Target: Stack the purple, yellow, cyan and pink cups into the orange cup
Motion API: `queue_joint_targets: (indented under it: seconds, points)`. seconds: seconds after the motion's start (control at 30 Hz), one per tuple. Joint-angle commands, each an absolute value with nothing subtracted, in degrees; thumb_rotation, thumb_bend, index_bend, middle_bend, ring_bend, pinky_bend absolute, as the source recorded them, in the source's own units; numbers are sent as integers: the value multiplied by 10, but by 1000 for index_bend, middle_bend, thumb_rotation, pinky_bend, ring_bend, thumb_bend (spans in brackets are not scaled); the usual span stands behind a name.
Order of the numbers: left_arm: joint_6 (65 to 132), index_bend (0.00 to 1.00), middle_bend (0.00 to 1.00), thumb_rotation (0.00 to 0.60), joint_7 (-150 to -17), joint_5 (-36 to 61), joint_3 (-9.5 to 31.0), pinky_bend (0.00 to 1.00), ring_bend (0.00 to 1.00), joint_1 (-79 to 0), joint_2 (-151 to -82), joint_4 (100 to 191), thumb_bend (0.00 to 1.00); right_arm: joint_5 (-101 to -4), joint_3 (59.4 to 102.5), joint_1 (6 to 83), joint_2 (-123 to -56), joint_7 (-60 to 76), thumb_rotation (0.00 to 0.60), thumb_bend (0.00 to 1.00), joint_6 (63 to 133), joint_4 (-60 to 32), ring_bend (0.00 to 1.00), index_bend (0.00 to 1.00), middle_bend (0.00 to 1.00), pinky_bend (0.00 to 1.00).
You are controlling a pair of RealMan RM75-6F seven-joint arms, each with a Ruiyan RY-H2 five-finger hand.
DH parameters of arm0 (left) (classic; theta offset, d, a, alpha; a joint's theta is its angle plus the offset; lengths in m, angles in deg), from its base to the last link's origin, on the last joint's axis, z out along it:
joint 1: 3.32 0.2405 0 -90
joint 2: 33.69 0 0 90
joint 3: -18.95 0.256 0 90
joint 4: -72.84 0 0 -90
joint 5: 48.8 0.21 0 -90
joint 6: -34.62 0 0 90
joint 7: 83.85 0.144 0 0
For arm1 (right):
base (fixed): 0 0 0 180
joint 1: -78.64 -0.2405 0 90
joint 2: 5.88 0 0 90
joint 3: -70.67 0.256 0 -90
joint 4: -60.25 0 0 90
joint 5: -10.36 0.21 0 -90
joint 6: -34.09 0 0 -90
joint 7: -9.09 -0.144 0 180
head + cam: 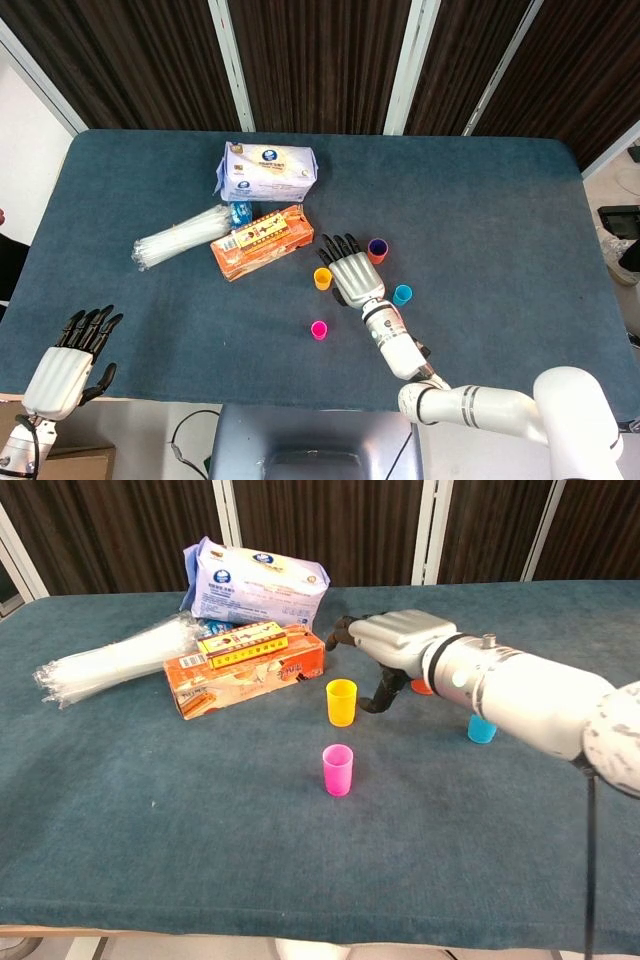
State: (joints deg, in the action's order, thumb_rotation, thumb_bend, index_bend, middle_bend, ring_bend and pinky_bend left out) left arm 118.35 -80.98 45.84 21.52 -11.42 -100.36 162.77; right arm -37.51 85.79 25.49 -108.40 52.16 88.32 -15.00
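The right hand (385,645) hovers empty, fingers apart, just beside the upright yellow cup (341,701) — the purple cup (378,246) already sits in the orange cup (374,257). A careless closing could tip the yellow cup (left hand (70,362) idle, spread).

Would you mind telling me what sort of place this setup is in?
Probably a lab test station: a blue cloth-covered table, dark curtains behind it, and loose props such as a tissue pack.

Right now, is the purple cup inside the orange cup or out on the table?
Inside. The head view shows the purple cup nested in the orange cup.
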Motion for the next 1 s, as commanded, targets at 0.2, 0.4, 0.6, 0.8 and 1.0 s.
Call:
queue_joint_targets:
  seconds: [0.2, 0.4, 0.6, 0.8, 1.0]
  points:
    - [1191, 0, 0, 600, -820, 462, 216, 48, 0, -111, -998, 1629, 459, -339, 860, 223, -1129, 554, 600, 471, 880, -95, 0, 359, 0, 0]
    - [1190, 0, 0, 600, -822, 461, 216, 47, 0, -112, -996, 1629, 459, -329, 858, 220, -1132, 560, 600, 471, 883, -86, 0, 447, 0, 0]
    - [1187, 0, 0, 600, -820, 461, 216, 47, 0, -112, -997, 1629, 460, -332, 857, 217, -1141, 557, 600, 473, 891, -76, 0, 555, 7, 0]
    - [1187, 0, 0, 600, -819, 462, 217, 48, 0, -113, -997, 1629, 459, -346, 863, 221, -1142, 545, 600, 481, 913, -78, 0, 610, 44, 0]
    - [1188, 0, 0, 600, -818, 463, 217, 48, 0, -112, -997, 1630, 459, -380, 886, 244, -1102, 500, 600, 484, 961, -126, 0, 612, 49, 0]
